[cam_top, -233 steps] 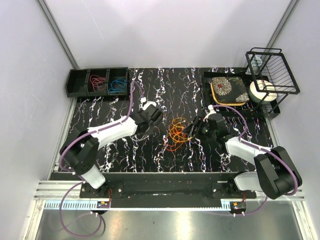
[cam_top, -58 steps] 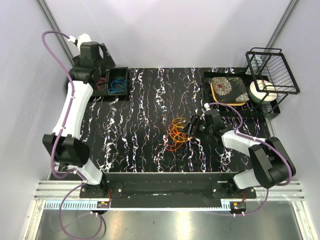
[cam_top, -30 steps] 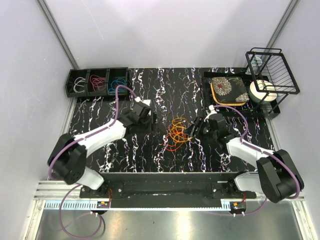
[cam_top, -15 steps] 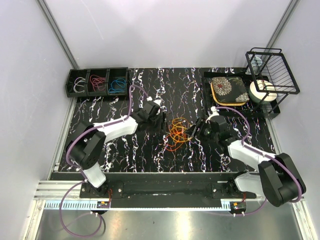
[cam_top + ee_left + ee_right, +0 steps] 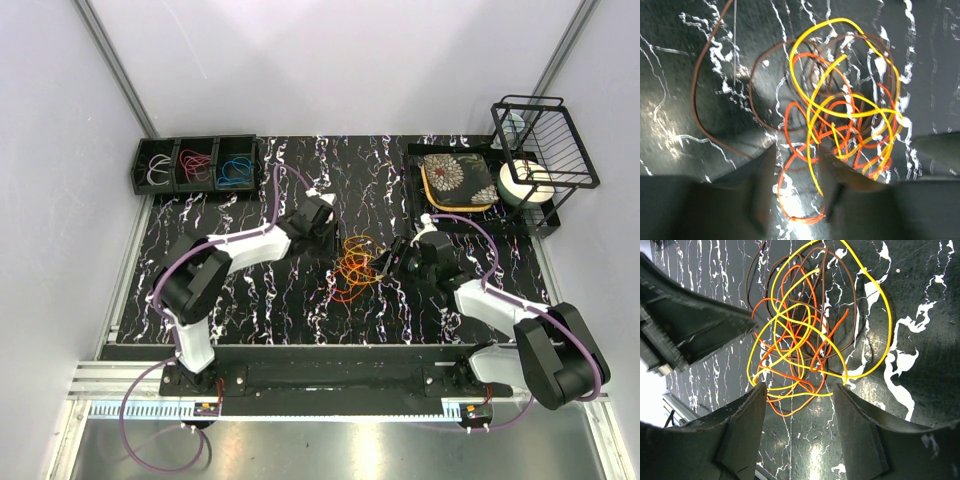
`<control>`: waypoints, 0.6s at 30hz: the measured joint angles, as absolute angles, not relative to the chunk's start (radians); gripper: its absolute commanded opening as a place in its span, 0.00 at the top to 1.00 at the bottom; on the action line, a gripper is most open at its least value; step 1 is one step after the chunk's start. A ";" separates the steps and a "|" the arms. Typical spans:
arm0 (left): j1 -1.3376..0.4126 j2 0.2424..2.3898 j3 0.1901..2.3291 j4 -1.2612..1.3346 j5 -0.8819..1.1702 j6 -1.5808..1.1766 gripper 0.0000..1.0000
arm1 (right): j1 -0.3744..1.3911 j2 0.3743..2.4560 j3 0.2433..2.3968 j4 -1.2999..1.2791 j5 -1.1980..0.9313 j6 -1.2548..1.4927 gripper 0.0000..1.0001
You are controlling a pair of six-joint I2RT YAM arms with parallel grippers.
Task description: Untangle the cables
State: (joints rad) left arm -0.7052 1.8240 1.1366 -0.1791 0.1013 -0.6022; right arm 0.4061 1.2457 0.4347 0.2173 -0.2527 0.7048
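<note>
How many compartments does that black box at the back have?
3 in the black box, side by side: the left holds whitish cables, the middle red cables, the right blue cables. None looks hidden.

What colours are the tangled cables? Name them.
Yellow, orange and brown cables; clearest in the right wrist view.

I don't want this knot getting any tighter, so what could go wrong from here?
The left claw straddles several orange and yellow strands at once; closing there may lift the whole tangle. The right claw, open around the tangle's opposite edge, could snag loops and tighten them if both pull apart.
</note>
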 measured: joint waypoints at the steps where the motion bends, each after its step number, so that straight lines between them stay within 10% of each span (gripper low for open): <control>1: -0.705 1.837 1.148 -0.184 0.098 -0.603 0.75 | 0.406 1.246 0.435 0.218 -0.253 0.705 0.38; 6: -0.706 1.885 1.181 -0.193 0.092 -0.605 1.00 | 0.406 1.246 0.435 0.220 -0.253 0.705 0.38; 18: -0.710 1.785 1.338 -0.416 -0.004 -0.554 1.00 | 0.406 1.251 0.435 0.220 -0.253 0.705 0.38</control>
State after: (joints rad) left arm -0.7105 1.7847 1.3380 -0.4156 -0.0044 -0.5541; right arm 0.4061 1.2507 0.4355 0.2199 -0.2531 0.7048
